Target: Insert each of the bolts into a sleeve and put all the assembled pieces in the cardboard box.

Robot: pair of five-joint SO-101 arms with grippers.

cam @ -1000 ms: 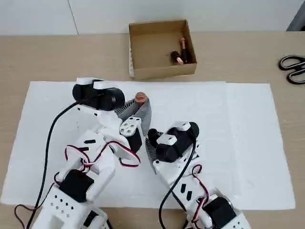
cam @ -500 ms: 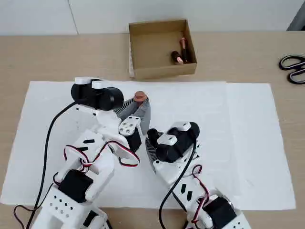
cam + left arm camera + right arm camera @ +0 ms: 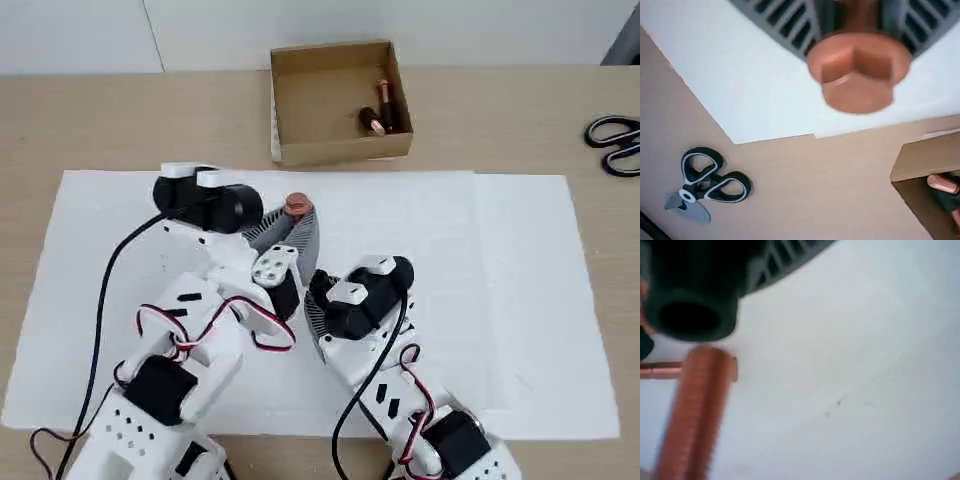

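Note:
My left gripper (image 3: 293, 224) is shut on a copper bolt (image 3: 296, 207), head pointing toward the cardboard box (image 3: 305, 100). In the left wrist view the bolt's hex head (image 3: 857, 70) sticks out between the grey fingers (image 3: 780, 20). My right gripper (image 3: 313, 298) sits just in front of the left one and is shut on a black sleeve (image 3: 690, 315). The sleeve's open bore faces the camera, and the bolt's threaded shaft (image 3: 695, 410) lies close beside it, outside the bore. Two assembled pieces (image 3: 380, 108) lie inside the box.
White paper (image 3: 500, 280) covers the tabletop under both arms. Black-handled scissors (image 3: 615, 140) lie at the far right edge on bare wood, also seen from the left wrist (image 3: 705, 182). The box corner (image 3: 930, 160) is beyond the paper's edge.
Both arms stay almost where they were. The left gripper with the bolt wobbled slightly, and the right gripper edged a little toward it.

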